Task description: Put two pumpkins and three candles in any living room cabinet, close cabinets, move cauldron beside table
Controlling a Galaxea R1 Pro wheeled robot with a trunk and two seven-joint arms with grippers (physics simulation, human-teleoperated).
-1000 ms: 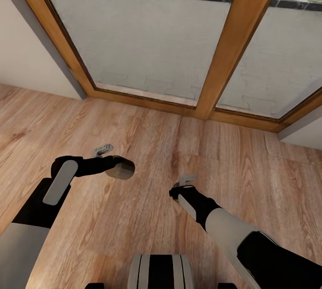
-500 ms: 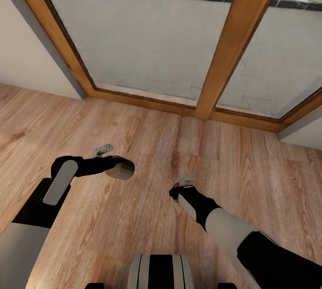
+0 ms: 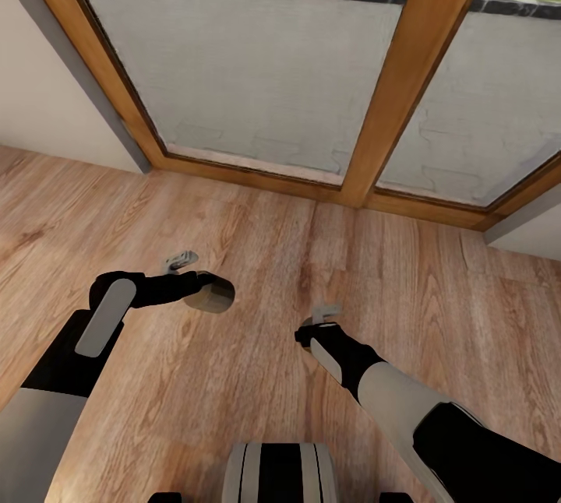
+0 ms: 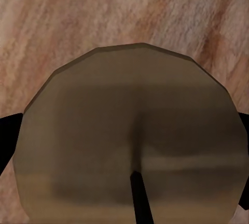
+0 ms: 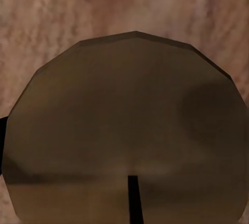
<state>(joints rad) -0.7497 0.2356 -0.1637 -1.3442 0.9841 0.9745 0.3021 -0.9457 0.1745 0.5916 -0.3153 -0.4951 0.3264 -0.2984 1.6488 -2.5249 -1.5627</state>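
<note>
Nothing moved; candles [image 3: 212, 297] gripped over floor [image 3: 257, 378].

A wood-plank floor [image 3: 257, 254] ran up to a large wooden-framed window [image 3: 389, 98]. Pale walls [image 3: 39, 98] flanked it. Outside lay grey paving [image 3: 257, 59], a stone kerb and grass.

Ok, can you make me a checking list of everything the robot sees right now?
Surface: wooden floor, bare planks.
Job's things: one candle in the left pincer; another candle in the right pincer. Each wrist view looks onto a candle's beige end.
Clutter: nothing seen.
Pincers: both shut on candles, above the floor.
Cables: nothing seen.
Surroundings: big window with wooden frame, paving and grass outside.
</note>
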